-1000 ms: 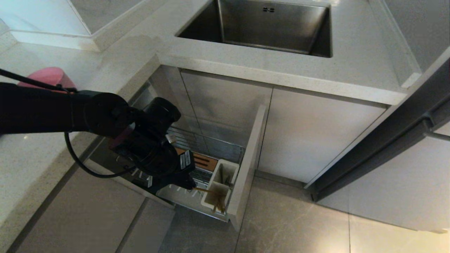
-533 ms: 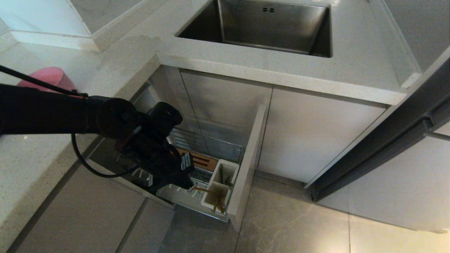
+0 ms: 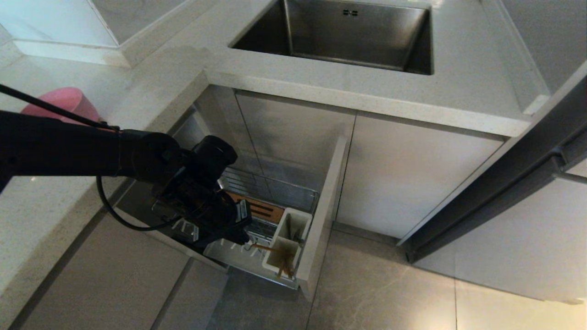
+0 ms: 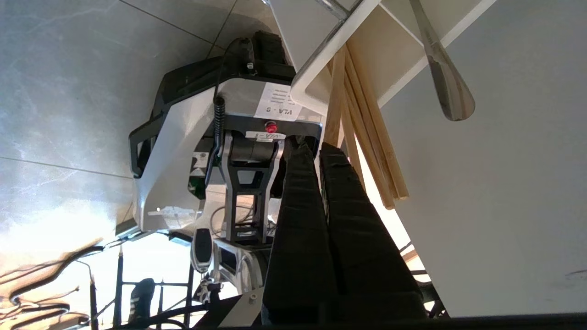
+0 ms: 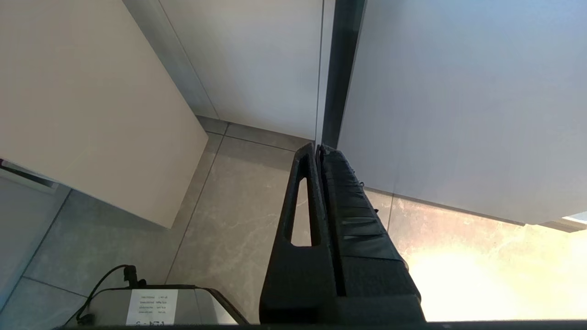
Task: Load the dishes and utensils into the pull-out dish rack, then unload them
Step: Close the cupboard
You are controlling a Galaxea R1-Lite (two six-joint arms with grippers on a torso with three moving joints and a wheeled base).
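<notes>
Left gripper point(image 4: 316, 149): fingers pressed together, empty, beside chopsticks point(image 4: 362, 137) | Chopsticks, spoon point(image 4: 447, 87): in rack point(image 3: 270, 197) cups, lower centre | Bowl point(image 3: 64, 101): on counter, upper left | Right gripper point(image 5: 318, 149): clenched, parked | Progress: partial

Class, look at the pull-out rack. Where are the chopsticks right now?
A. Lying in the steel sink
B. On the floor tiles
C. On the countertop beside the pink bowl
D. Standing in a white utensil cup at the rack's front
D: the chopsticks stand in a white utensil cup just behind the pull-out dish rack's front panel.
</notes>
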